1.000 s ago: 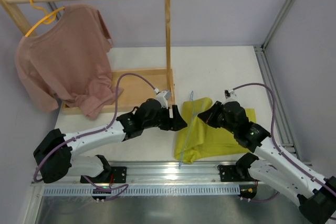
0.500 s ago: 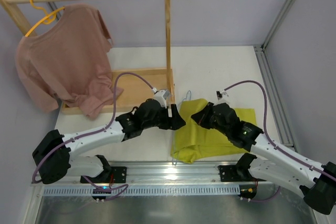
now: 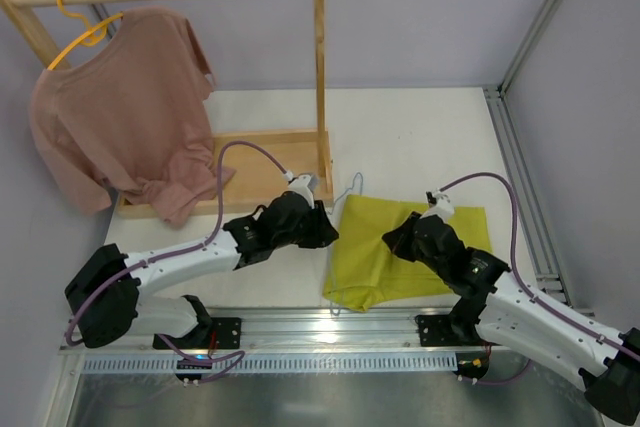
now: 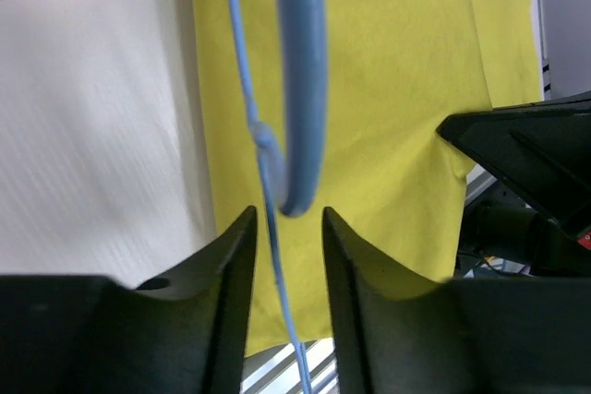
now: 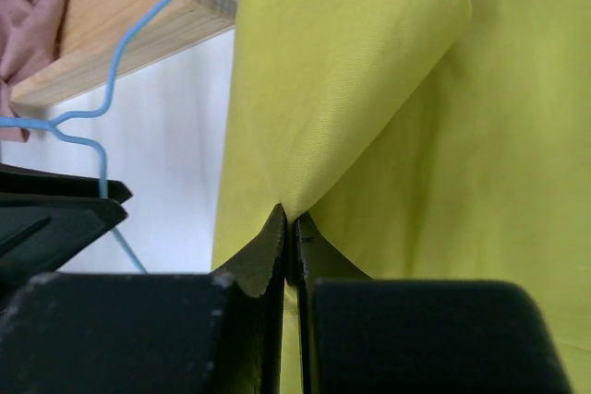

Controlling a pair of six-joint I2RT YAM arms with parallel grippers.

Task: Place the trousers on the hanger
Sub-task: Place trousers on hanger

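Fingers (image 5: 263, 260) of right gripper (image 5: 288, 220) pinch trousers (image 5: 369, 89); left gripper (image 4: 286, 220), unclenched, straddles hanger (image 4: 301, 89) near rack base (image 5: 102, 6)

Plain yellow-green trousers (image 3: 372, 247), light-blue hanger (image 4: 301, 89), dusty-pink T-shirt (image 3: 120, 117) (apparently unpatterned, seen from afar) on a yellow hanger (image 3: 84, 35).

The trousers (image 3: 365, 257) have been lowered and laid flatter by the right gripper (image 5: 288, 220); the left gripper (image 4: 284, 228) has had its jaws narrowed about the hanger (image 4: 300, 62).
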